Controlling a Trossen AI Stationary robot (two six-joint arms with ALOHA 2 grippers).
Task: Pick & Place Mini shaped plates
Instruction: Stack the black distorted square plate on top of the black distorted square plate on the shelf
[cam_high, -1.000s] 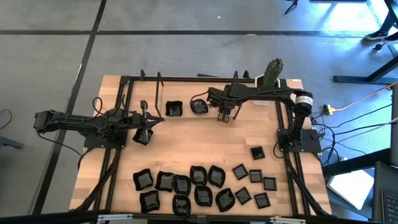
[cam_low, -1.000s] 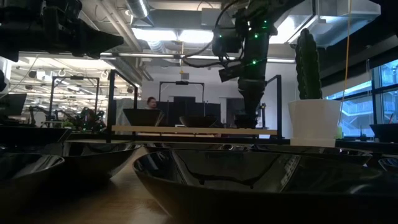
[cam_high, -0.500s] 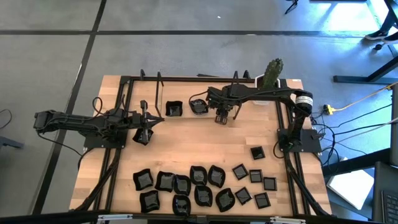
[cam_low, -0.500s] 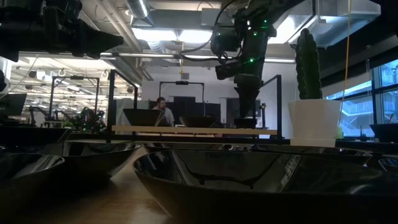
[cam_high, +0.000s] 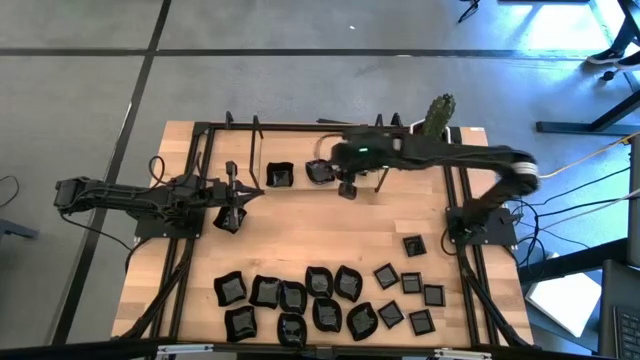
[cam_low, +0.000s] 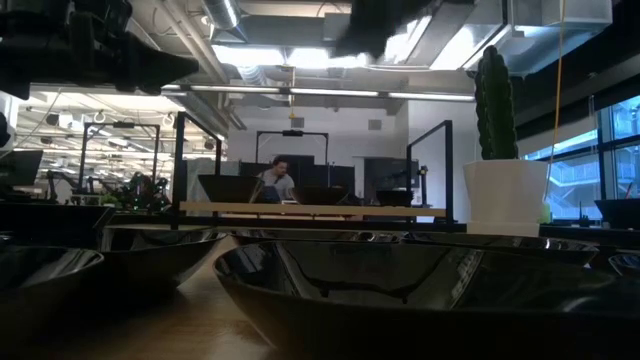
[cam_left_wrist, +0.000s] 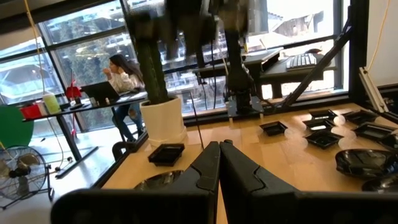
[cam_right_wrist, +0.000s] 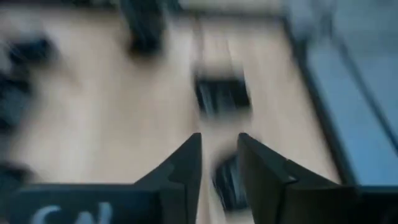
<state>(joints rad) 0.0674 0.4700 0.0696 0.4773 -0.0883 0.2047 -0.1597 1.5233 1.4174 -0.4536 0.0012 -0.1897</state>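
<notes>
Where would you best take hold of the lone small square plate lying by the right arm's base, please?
Probably by two opposite straight edges of the square plate, coming straight down from above. It lies flat on the table, apart from the other plates, so fingers have room on every side.

Both arms are dark, near-black jointed links of matte metal and plastic. The left arm (cam_high: 130, 197) is slim, with black cables trailing along its segments to a blocky wrist. The right arm (cam_high: 440, 155) carries a small green indicator light on its wrist housing, and black cable loops run beside its base. Each claw has two dark, wedge-shaped fingers — the left claw (cam_left_wrist: 219, 163) smooth and tapered, the right claw (cam_right_wrist: 219, 160) angular, with pale lettering on its body.
</notes>
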